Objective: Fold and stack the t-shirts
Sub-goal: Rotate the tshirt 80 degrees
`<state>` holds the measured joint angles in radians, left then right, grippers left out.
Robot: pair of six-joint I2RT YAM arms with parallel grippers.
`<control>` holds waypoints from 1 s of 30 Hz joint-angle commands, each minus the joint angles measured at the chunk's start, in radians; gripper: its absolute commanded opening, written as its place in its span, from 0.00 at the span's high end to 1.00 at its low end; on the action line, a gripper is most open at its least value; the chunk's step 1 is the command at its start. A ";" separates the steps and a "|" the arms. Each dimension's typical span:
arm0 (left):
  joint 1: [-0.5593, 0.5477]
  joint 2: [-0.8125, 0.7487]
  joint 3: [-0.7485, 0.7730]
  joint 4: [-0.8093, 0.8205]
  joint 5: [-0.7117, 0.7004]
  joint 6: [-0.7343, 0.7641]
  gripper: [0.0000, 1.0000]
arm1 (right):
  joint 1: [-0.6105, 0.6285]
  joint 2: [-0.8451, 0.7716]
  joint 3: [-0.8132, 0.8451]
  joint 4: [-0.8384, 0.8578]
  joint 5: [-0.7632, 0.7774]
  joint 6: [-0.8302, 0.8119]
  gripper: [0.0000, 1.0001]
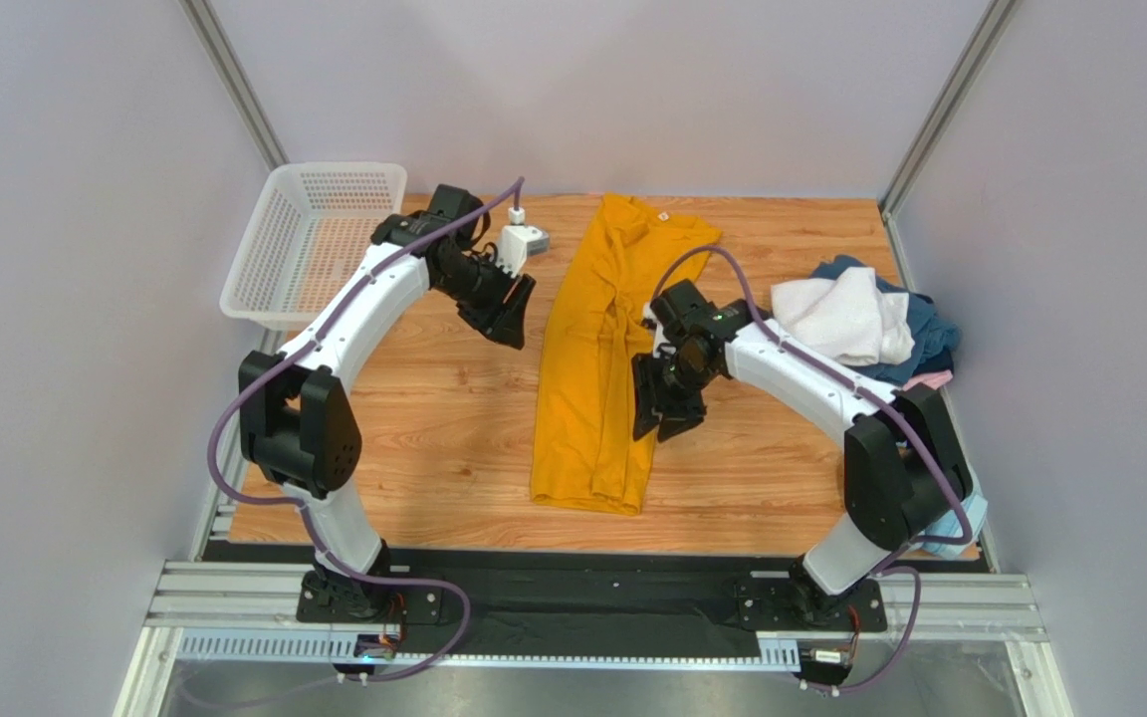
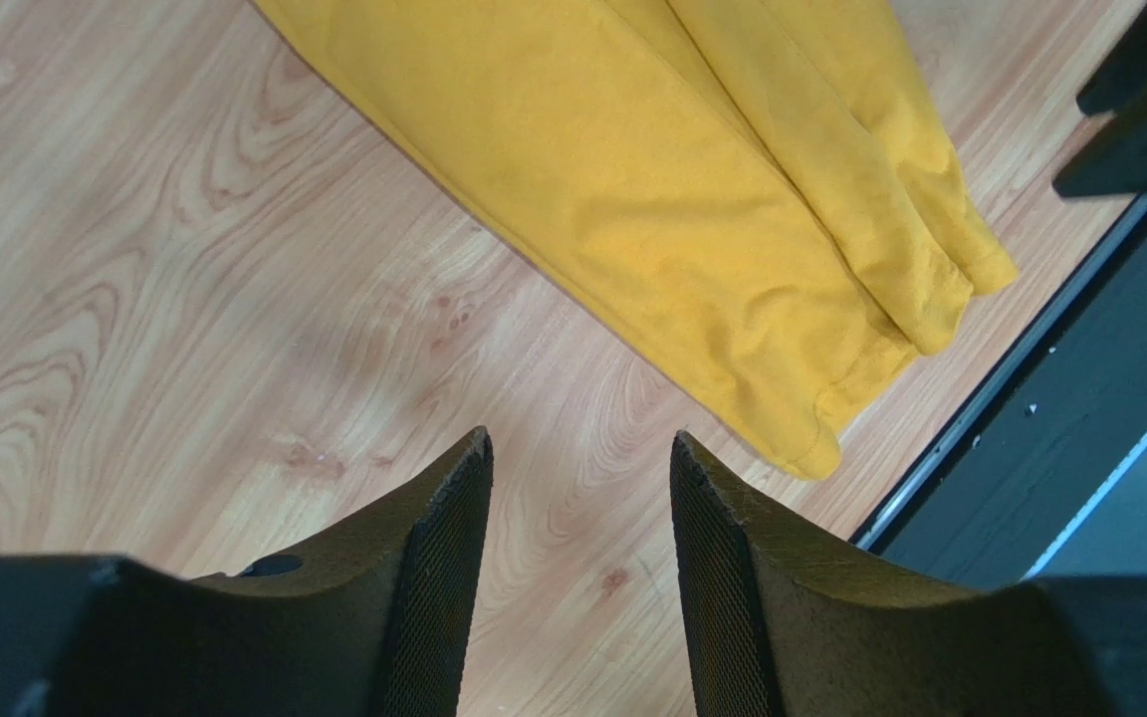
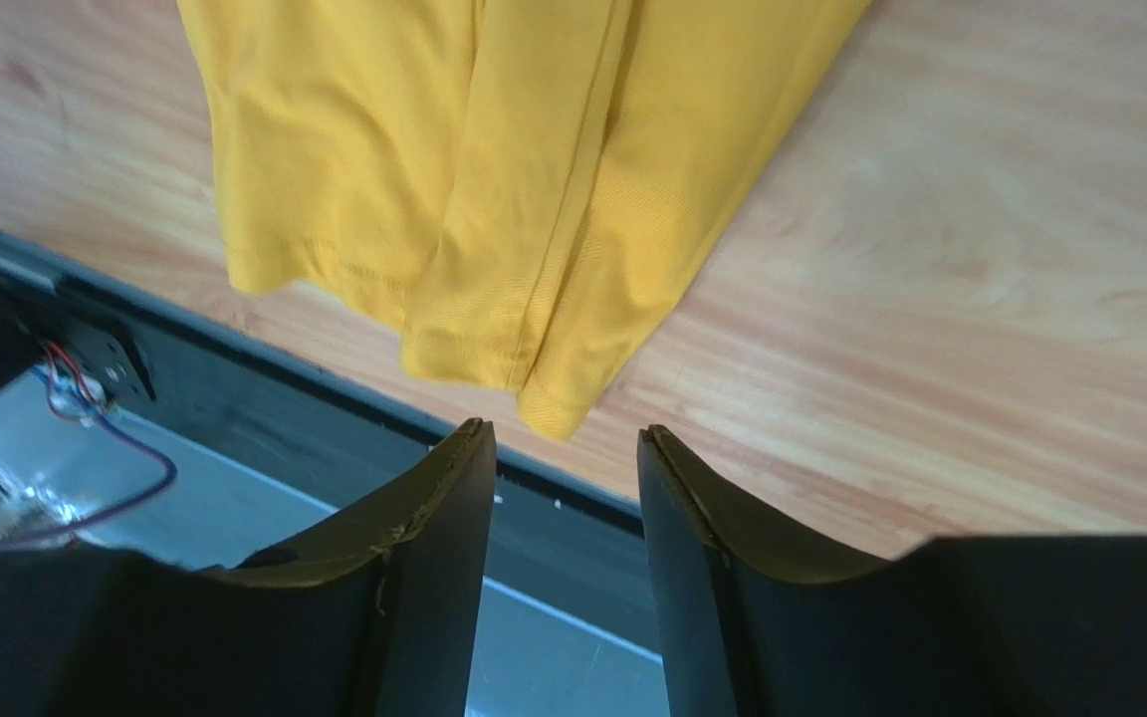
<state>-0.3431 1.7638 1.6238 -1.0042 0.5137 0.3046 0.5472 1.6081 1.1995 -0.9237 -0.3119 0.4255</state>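
Observation:
The mustard-yellow t-shirt (image 1: 596,359) lies folded lengthwise into a long strip down the middle of the table, its hem near the front edge; it also shows in the left wrist view (image 2: 655,194) and the right wrist view (image 3: 505,179). A heap of white (image 1: 842,317), dark blue (image 1: 930,332) and pink (image 1: 927,383) t-shirts lies at the right edge. My left gripper (image 1: 505,318) is open and empty, above the bare wood left of the yellow shirt (image 2: 580,463). My right gripper (image 1: 661,417) is open and empty, just right of the strip's lower part (image 3: 565,448).
A white mesh basket (image 1: 310,239) stands at the back left. The small white object (image 1: 521,239) behind the left gripper is that arm's wrist camera. The black front rail (image 1: 595,575) runs along the table's near edge. Grey walls close in both sides.

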 commanded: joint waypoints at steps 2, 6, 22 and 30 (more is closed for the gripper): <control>-0.016 0.011 -0.022 -0.005 0.043 0.024 0.46 | 0.109 -0.030 -0.017 -0.004 -0.087 0.012 0.53; -0.016 0.032 -0.033 -0.007 0.051 0.033 0.46 | 0.164 0.007 -0.012 -0.004 -0.142 0.006 0.53; -0.016 0.019 -0.085 -0.020 0.028 0.065 0.46 | 0.191 0.150 -0.087 0.129 -0.205 -0.008 0.57; -0.016 0.000 -0.108 -0.027 0.023 0.068 0.46 | 0.189 0.213 -0.090 0.184 -0.199 -0.013 0.60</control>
<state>-0.3580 1.8011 1.5333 -1.0245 0.5251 0.3466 0.7326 1.8072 1.1095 -0.8017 -0.4999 0.4213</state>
